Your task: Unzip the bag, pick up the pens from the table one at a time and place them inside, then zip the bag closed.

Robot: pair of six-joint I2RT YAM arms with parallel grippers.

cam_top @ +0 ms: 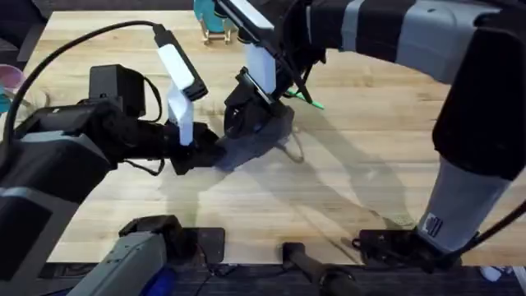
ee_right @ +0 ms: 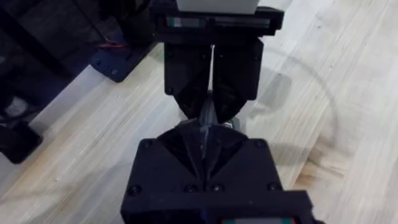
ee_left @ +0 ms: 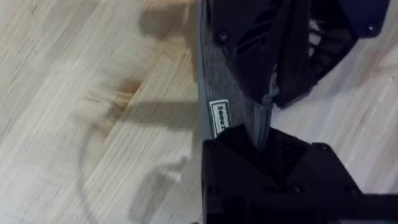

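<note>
Fabric of the blue-grey bag lies near the middle of the light wood tabletop, held at its left end, where the two pincers meet. At the end nearer the left arm, the left pincer has its black fingers closed on the pouch, low and close to the wood. The left wrist view shows this from close by: a strip of grey cloth with a small white label runs from the left pincer's fingers on past the other arm's black pincer, which is pinched on the bag at the same end. In the overhead view the right pincer reaches across from the right side and comes down on the same end of the pouch as the left pincer, its fingers closed on something at the bag's top edge; whether that is the zipper pull or only cloth is too small to tell. The right wrist view has the right pincer's own fingers closed on a thin metal-looking piece, with the left pincer facing it just beyond, the two almost touching. A bright green pen lies on the wood just beside the bag on its far right side, partly hidden under the right arm.
</note>
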